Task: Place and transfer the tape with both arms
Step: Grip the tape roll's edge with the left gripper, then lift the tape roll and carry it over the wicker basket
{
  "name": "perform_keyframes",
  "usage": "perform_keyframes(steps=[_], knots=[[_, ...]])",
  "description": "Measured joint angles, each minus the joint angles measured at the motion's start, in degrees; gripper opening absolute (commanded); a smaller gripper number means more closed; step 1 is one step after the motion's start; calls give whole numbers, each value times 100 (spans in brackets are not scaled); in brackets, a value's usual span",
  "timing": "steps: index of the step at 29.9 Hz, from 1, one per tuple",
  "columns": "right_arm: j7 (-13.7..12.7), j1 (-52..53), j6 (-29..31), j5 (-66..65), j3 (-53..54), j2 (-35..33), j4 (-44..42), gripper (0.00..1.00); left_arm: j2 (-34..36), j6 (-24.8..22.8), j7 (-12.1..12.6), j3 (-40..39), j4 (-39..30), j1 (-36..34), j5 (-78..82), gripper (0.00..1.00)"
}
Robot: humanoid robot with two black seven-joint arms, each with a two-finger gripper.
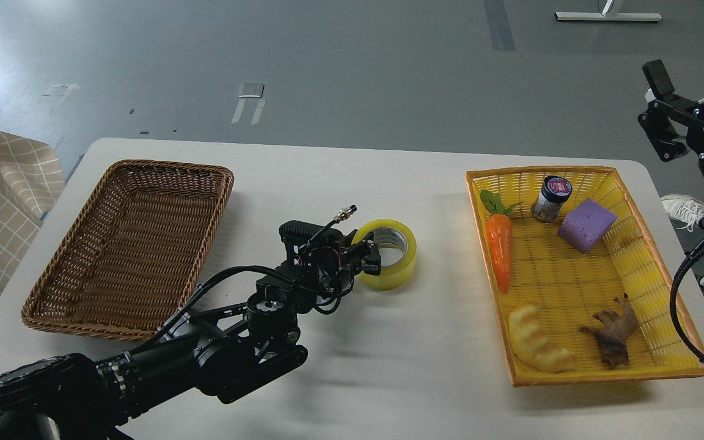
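On the white table (340,379), the tape (388,253) lay flat mid-surface, its core opening facing up, between our two baskets. Our left gripper (369,256) grasped its near-left wall. Our right gripper (663,113) hung spread, raised beyond the yellow basket (663,293), well apart from the brown basket (126,244).

Left arm (162,360): matte black, thick rounded links, ribbed joint ring lower left of frame. Black cables looping along wrist. Silver threaded connector on top of left gripper (373,256). Right gripper (663,116), upper right of frame: black, white ROBOTIQ lettering, white label text below.
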Motion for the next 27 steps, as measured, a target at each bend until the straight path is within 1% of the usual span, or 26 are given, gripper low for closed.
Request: perform_keyframes(steps=[7, 16, 19, 27], knots=[[0, -40, -7, 0, -7, 0, -13, 100, 17, -1, -1, 0, -25, -8, -1, 19], [0, -42, -9, 0, -8, 21, -13, 100, 457, -2, -3, -16, -318, -180, 4, 19], [0, -39, -9, 0, -8, 25, -19, 100, 829, -2, -1, -30, -607, -300, -24, 19], [0, -36, -9, -4, -16, 20, -49, 100, 2246, -120, -7, -94, -1570, -547, -542, 19]])
